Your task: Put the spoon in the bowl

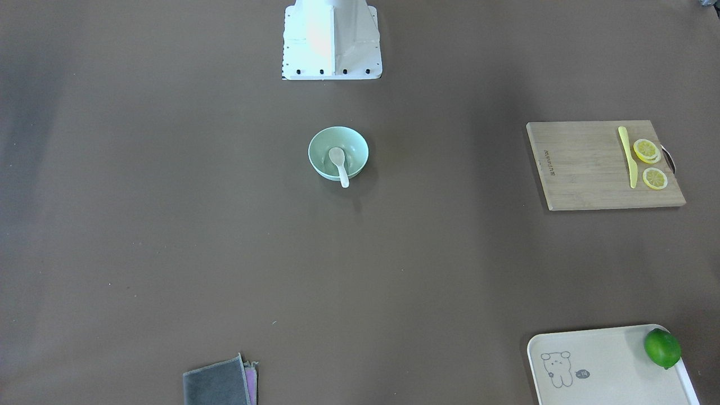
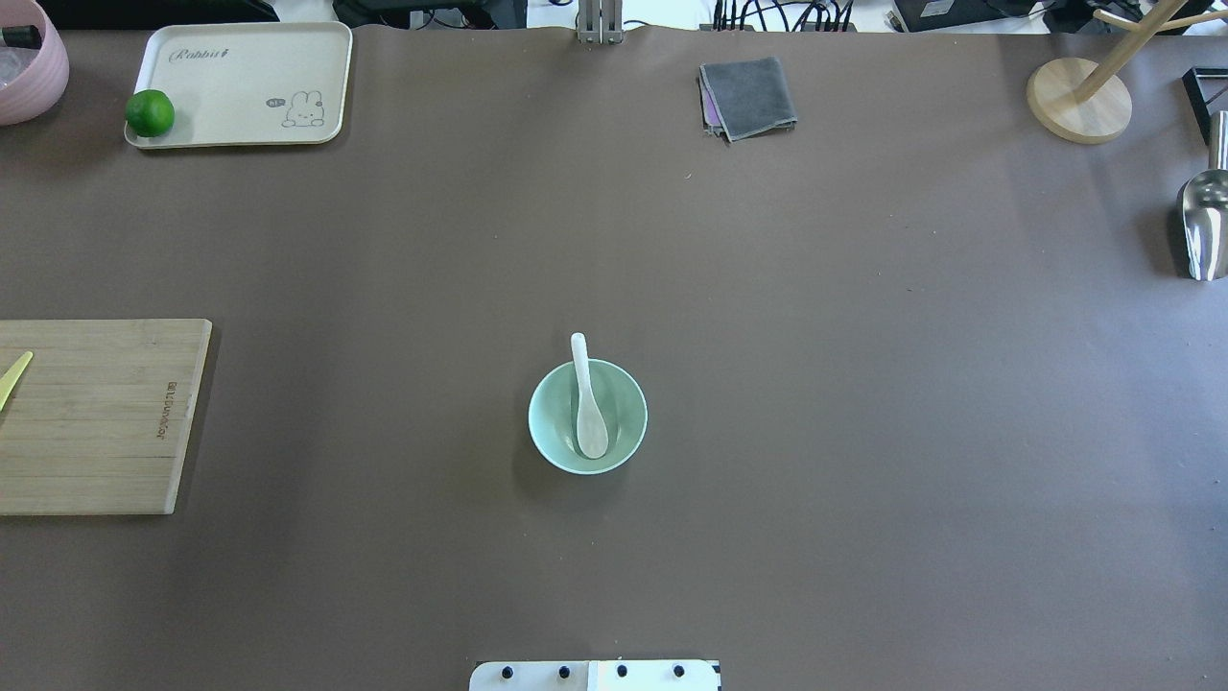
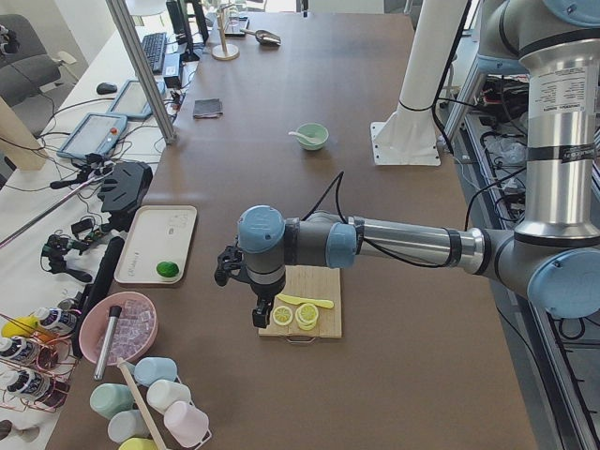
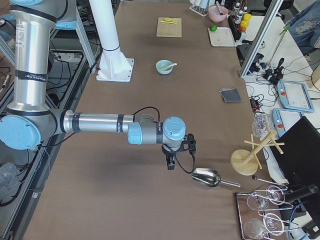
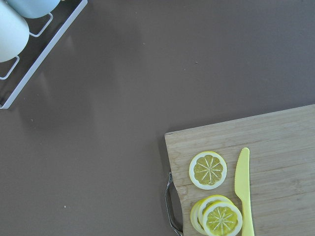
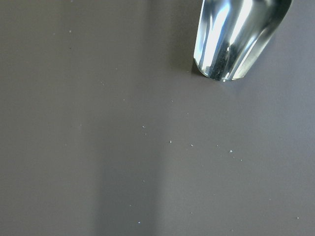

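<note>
The pale mint-green bowl (image 2: 552, 422) stands at the table's middle, in front of the robot's base; it also shows in the front view (image 1: 318, 147). The white spoon (image 2: 587, 403) lies in it, scoop on the bottom and handle leaning over the far rim; in the front view the spoon (image 1: 340, 164) points toward the camera. My left gripper (image 3: 258, 314) hangs over the cutting board, far from the bowl. My right gripper (image 4: 171, 164) hangs beside a metal scoop, also far away. I cannot tell whether either is open or shut.
A wooden cutting board (image 1: 585, 169) holds lemon slices (image 1: 647, 151) and a yellow knife (image 1: 628, 154). A cream tray (image 2: 240, 77) carries a lime (image 2: 150, 112). A grey cloth (image 2: 748, 96), a metal scoop (image 2: 1204, 226) and a wooden stand (image 2: 1079, 101) sit at the far side.
</note>
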